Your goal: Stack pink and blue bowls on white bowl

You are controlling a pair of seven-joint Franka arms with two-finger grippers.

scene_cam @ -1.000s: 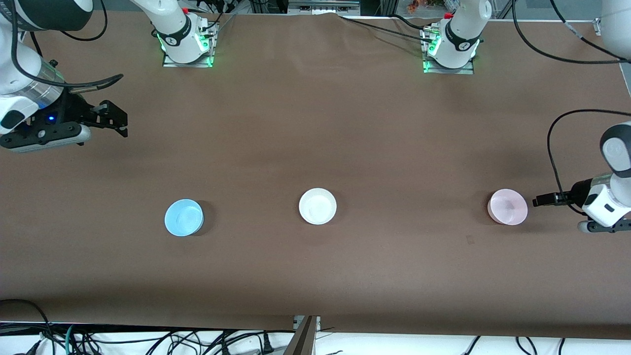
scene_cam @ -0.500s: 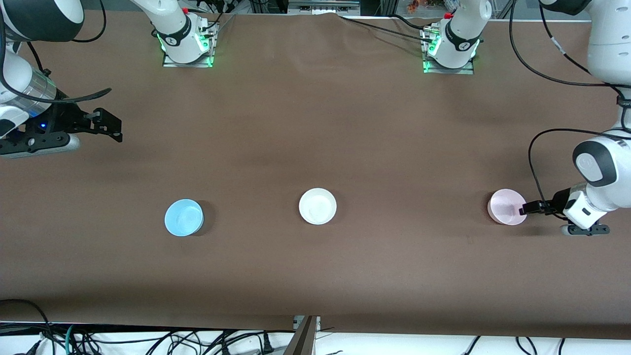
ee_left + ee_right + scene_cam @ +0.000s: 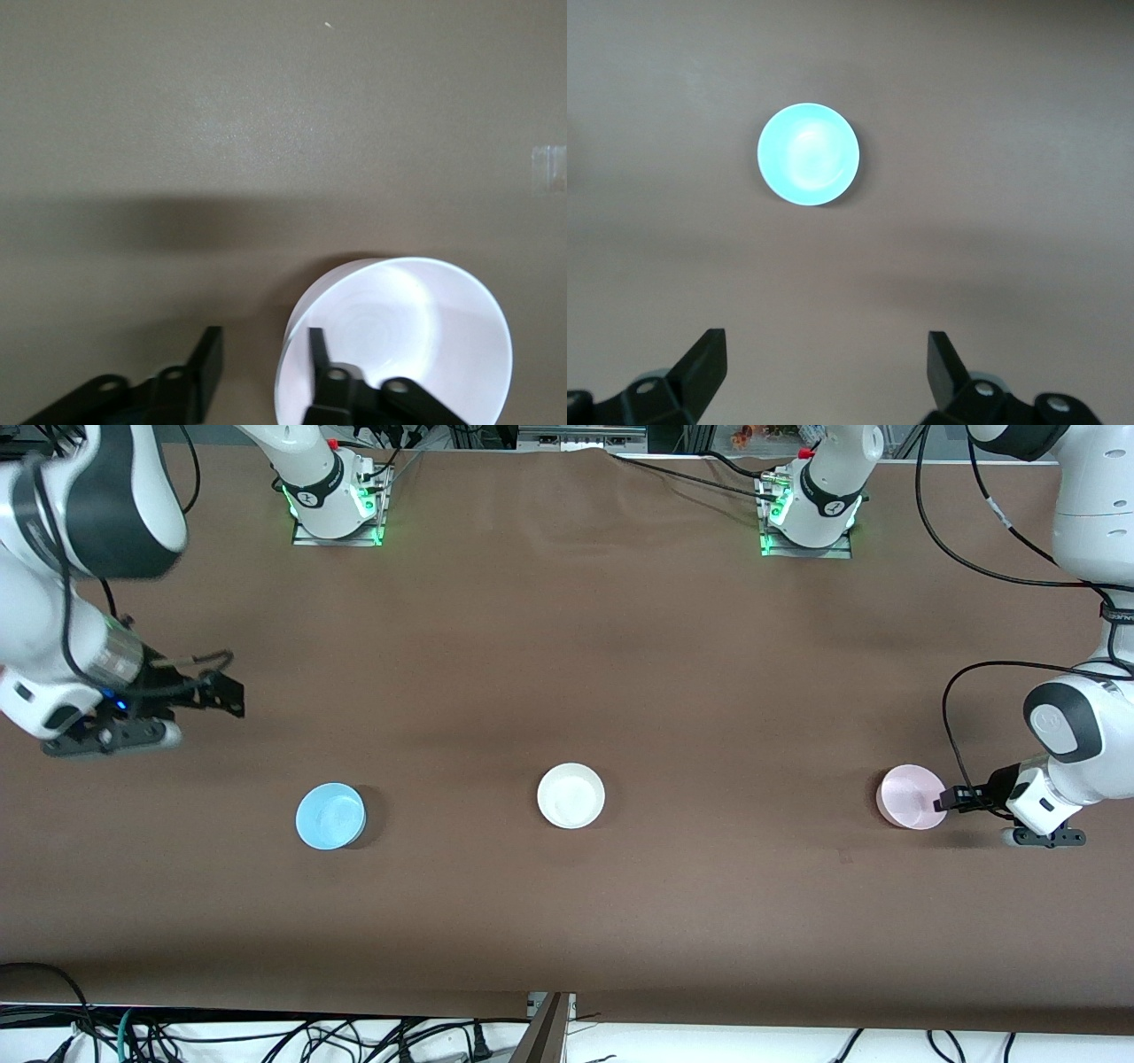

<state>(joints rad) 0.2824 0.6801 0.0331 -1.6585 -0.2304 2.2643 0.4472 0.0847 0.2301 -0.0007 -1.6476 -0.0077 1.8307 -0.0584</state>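
The pale pink bowl (image 3: 911, 796) sits on the table toward the left arm's end. My left gripper (image 3: 944, 800) is open at its rim, one finger inside the bowl and one outside; the left wrist view shows the bowl (image 3: 416, 336) looking near white, with its wall between the fingers (image 3: 316, 350). The white bowl (image 3: 570, 794) sits mid-table. The sky blue bowl (image 3: 330, 816) sits toward the right arm's end and also shows in the right wrist view (image 3: 808, 154). My right gripper (image 3: 226, 695) is open and empty above the table, short of the blue bowl.
The brown table cover (image 3: 567, 646) carries only the three bowls. The two arm bases (image 3: 332, 500) stand along the table edge farthest from the front camera. Cables hang below the table's near edge.
My left gripper moved onto the pink bowl's rim, then held there. My right gripper came down and moved toward the blue bowl. The bowls have not moved.
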